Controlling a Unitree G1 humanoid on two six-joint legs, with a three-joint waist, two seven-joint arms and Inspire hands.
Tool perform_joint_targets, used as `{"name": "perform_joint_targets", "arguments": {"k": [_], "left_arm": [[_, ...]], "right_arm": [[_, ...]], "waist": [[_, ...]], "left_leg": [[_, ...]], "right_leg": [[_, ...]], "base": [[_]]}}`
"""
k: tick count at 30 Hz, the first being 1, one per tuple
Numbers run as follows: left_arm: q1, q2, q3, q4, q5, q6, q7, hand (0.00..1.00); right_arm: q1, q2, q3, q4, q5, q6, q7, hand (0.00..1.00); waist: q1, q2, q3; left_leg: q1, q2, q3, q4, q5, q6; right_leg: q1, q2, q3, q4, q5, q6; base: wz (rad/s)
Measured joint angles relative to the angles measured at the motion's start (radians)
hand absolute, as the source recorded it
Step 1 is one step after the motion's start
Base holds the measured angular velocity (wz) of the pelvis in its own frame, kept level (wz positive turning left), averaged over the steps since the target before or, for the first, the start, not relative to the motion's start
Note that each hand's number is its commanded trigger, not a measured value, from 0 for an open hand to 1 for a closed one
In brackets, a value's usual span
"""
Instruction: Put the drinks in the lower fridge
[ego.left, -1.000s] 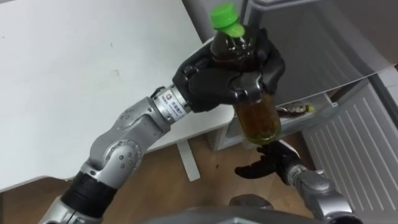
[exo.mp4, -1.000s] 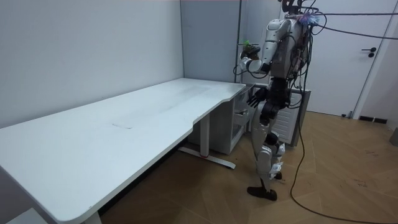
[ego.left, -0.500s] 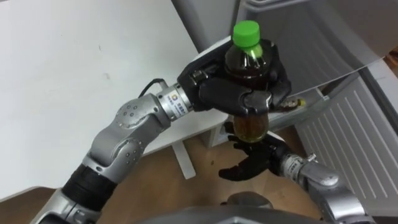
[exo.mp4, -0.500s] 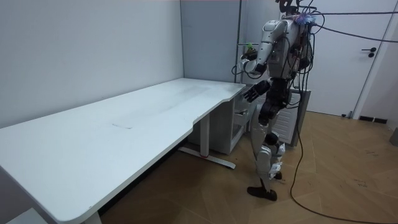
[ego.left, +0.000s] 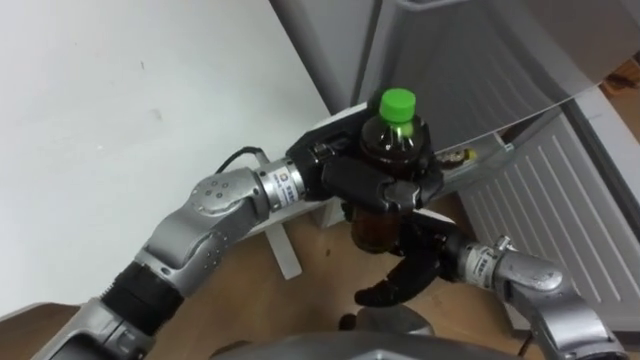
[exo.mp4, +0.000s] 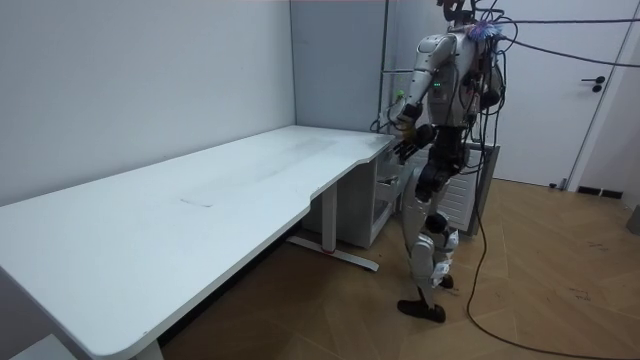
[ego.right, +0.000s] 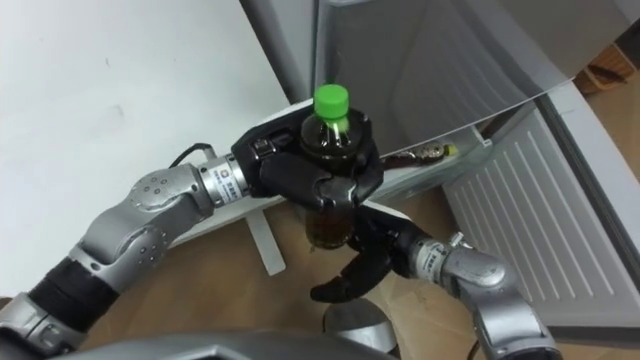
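Observation:
My left hand (ego.left: 372, 180) (ego.right: 312, 175) is shut on a bottle of dark tea with a green cap (ego.left: 397, 104) (ego.right: 331, 100), held upright in front of me. Its lower part (ego.left: 375, 228) shows below the fingers. My right hand (ego.left: 410, 270) (ego.right: 360, 268) hangs just beneath the bottle with its fingers spread and relaxed, holding nothing. Behind the bottle is the fridge (ego.left: 480, 60) (ego.right: 430, 60), its lower compartment open with a shelf (ego.left: 470, 160) that has a small bottle on it. In the room view I stand at the table's far end facing the fridge (exo.mp4: 470, 190), left hand (exo.mp4: 405, 108) raised.
The white table (ego.left: 120, 110) (exo.mp4: 180, 220) lies to my left, its leg (ego.left: 285, 245) on the wooden floor. The open fridge door with white ribbed lining (ego.left: 560, 220) (ego.right: 510, 210) stands to my right. A closed room door (exo.mp4: 590, 90) is on the room view's right.
My left hand has lowered the bottle. The right hand has risen slightly under it. The head camera has shifted towards the fridge.

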Motion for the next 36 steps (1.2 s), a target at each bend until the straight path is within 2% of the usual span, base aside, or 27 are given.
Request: {"name": "perform_joint_targets", "arguments": {"k": [6, 9, 12, 14, 16, 17, 18, 19, 20, 24, 29, 36], "left_arm": [[0.002, 0.002, -0.048, 0.018, 0.002, -0.001, -0.028, 1.00], [0.004, 0.008, -0.076, 0.029, 0.002, -0.001, -0.046, 1.00], [0.006, 0.033, -0.088, 0.036, 0.002, -0.001, -0.065, 1.00], [0.006, 0.037, -0.089, 0.042, 0.002, -0.002, -0.076, 1.00], [0.006, 0.038, -0.090, 0.069, 0.000, -0.020, -0.096, 1.00], [0.006, 0.038, -0.091, 0.076, -0.001, -0.022, -0.101, 1.00], [0.006, 0.038, -0.092, 0.092, -0.008, -0.031, -0.108, 1.00], [0.006, 0.040, -0.096, 0.098, -0.008, -0.036, -0.108, 1.00], [0.006, 0.041, -0.098, 0.099, -0.008, -0.037, -0.108, 1.00], [0.006, 0.046, -0.102, 0.099, -0.008, -0.061, -0.109, 1.00], [0.006, 0.056, -0.105, 0.100, -0.008, -0.092, -0.105, 1.00], [0.006, 0.056, -0.103, 0.101, -0.025, -0.092, -0.109, 1.00]], "right_arm": [[-0.010, 0.001, 0.000, -0.016, 0.031, 0.000, 0.010, 0.00], [-0.010, 0.000, 0.002, -0.016, 0.031, 0.000, 0.010, 0.00], [-0.009, 0.000, 0.003, -0.016, 0.031, 0.001, 0.009, 0.00], [-0.009, 0.000, 0.003, -0.016, 0.031, 0.001, 0.010, 0.00], [-0.009, 0.000, 0.005, -0.016, 0.031, 0.001, 0.010, 0.00], [-0.010, 0.000, 0.005, -0.016, 0.031, 0.001, 0.009, 0.07], [-0.011, 0.000, 0.008, -0.016, 0.031, 0.001, 0.007, 0.60], [-0.011, 0.000, 0.011, -0.016, 0.032, 0.001, 0.002, 0.96], [-0.010, 0.000, 0.013, -0.016, 0.033, 0.001, 0.000, 1.00], [-0.010, -0.018, 0.033, -0.016, 0.102, 0.003, -0.004, 1.00], [-0.008, -0.047, 0.061, -0.016, 0.153, 0.032, 0.029, 1.00], [-0.010, -0.038, 0.076, -0.016, 0.162, 0.042, 0.028, 1.00]], "waist": [[-0.004, -0.011, 0.0040], [-0.003, -0.016, 0.0024], [-0.001, -0.021, 0.0004], [-0.001, -0.022, -0.0006], [0.003, -0.025, -0.0020], [0.003, -0.025, -0.0022], [0.003, -0.025, -0.0024], [0.003, -0.025, -0.0023], [0.003, -0.025, -0.0023], [0.002, -0.025, -0.0023], [0.005, -0.024, -0.0026], [0.008, -0.017, -0.0062]], "left_leg": [[-0.002, 0.000, 0.005, 0.003, -0.003, 0.002], [-0.002, 0.000, 0.005, 0.001, -0.004, 0.002], [0.000, 0.001, 0.005, -0.001, -0.004, 0.002], [0.001, 0.001, 0.005, -0.001, -0.004, 0.002], [0.003, 0.001, 0.006, 0.001, -0.004, 0.002], [0.004, 0.001, 0.006, 0.001, -0.004, 0.002], [0.004, 0.001, 0.006, 0.002, -0.004, 0.002], [0.004, 0.001, 0.005, 0.003, -0.004, 0.002], [0.003, 0.001, 0.006, 0.004, -0.004, 0.002], [0.004, 0.001, 0.008, 0.002, -0.004, 0.002], [0.012, 0.001, 0.009, -0.003, -0.004, 0.002], [0.018, -0.001, 0.014, -0.010, -0.004, 0.002]], "right_leg": [[-0.008, 0.000, 0.003, 0.002, -0.001, 0.000], [-0.009, 0.000, 0.002, 0.004, -0.001, 0.000], [-0.008, 0.001, 0.003, 0.004, 0.000, -0.001], [-0.006, 0.001, 0.003, 0.004, 0.000, -0.001], [-0.004, 0.001, 0.003, 0.012, 0.000, -0.001], [-0.004, 0.001, 0.004, 0.012, 0.000, -0.001], [-0.003, 0.001, 0.004, 0.012, 0.000, -0.001], [-0.003, 0.001, 0.004, 0.014, 0.000, -0.001], [-0.003, 0.001, 0.004, 0.014, 0.000, -0.001], [-0.007, 0.001, 0.005, 0.012, 0.000, -0.001], [-0.005, 0.003, 0.006, 0.015, 0.000, -0.001], [-0.006, 0.001, 0.006, 0.029, 0.000, -0.001]], "base": [[-0.01], [0.00], [0.00], [0.00], [0.00], [0.00], [0.00], [0.00], [0.00], [0.00], [0.00], [-0.02]]}}
